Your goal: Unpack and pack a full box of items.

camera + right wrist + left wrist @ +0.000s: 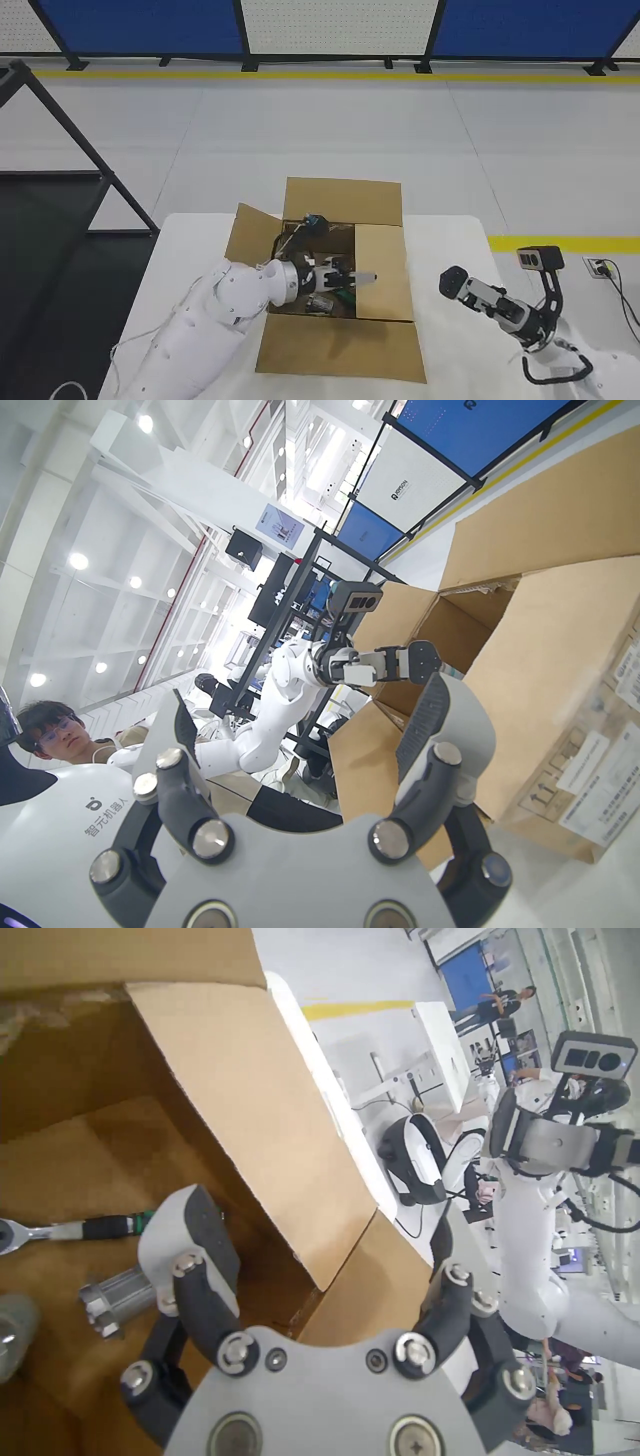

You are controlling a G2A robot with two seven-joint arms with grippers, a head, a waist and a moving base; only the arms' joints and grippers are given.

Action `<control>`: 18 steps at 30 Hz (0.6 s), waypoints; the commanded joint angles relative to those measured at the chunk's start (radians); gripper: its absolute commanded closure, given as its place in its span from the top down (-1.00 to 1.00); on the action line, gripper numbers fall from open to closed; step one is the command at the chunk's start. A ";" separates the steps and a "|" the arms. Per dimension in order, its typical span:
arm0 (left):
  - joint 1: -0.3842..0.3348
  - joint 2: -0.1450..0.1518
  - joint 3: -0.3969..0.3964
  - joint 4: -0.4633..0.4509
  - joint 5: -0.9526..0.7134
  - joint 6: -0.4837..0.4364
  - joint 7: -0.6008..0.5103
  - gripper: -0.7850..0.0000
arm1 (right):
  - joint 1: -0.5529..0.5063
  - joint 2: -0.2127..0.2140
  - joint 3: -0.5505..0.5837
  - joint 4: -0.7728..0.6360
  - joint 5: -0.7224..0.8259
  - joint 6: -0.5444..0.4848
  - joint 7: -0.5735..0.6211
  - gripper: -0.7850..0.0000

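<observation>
Two grippers sat spread wide: from above I saw my left gripper [360, 276] above the box [345, 200], right gripper [452, 283] beside it; at the left wrist, a ratchet [60, 1229] lay by one finger [205, 1228]; at the right, the box stood ahead.

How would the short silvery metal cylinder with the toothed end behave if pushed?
Lying sideways on the floor of the brown cardboard box, the short silvery metal cylinder would probably roll. It looks solid metal, so likely heavy for its size, perhaps slippery.
</observation>
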 commanded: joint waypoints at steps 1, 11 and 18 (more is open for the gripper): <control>-0.030 -0.016 0.034 0.048 -0.019 0.009 -0.008 1.00 | -0.025 0.004 0.011 -0.013 0.002 -0.003 -0.002 1.00; -0.100 -0.069 0.098 0.150 -0.074 -0.028 0.039 1.00 | -0.082 0.020 0.019 -0.053 0.010 -0.015 -0.002 1.00; -0.105 -0.080 0.085 0.128 -0.087 -0.059 0.077 1.00 | -0.084 0.031 0.022 -0.048 0.114 -0.062 0.059 1.00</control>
